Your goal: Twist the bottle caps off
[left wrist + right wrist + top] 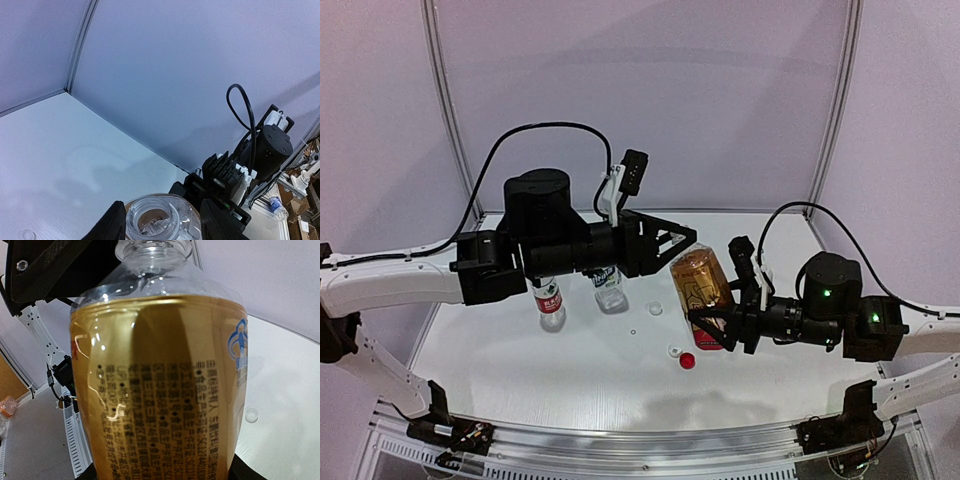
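Note:
My right gripper (pixel 712 328) is shut on the amber bottle (pixel 702 280) with the red-gold label, holding it tilted above the table. This bottle's neck (pixel 154 216) is bare, with no cap on it. My left gripper (pixel 688 242) stands open over that neck, one finger (pixel 112 225) on each side, nothing held. A red cap (pixel 687 361) and a white cap (pixel 673 350) lie on the table below the bottle. A third pale cap (pixel 655 309) lies further back. The red-label bottle (pixel 551 303) and the green-blue-label bottle (pixel 611 292) stand under my left arm, their tops hidden.
The white table (pixel 520 350) ends in a metal rail at the near edge (pixel 640 440). Purple back walls meet the table (pixel 125 140) behind the bottles. The pale cap (pixel 251 414) lies right of the amber bottle (pixel 160 390) in the right wrist view.

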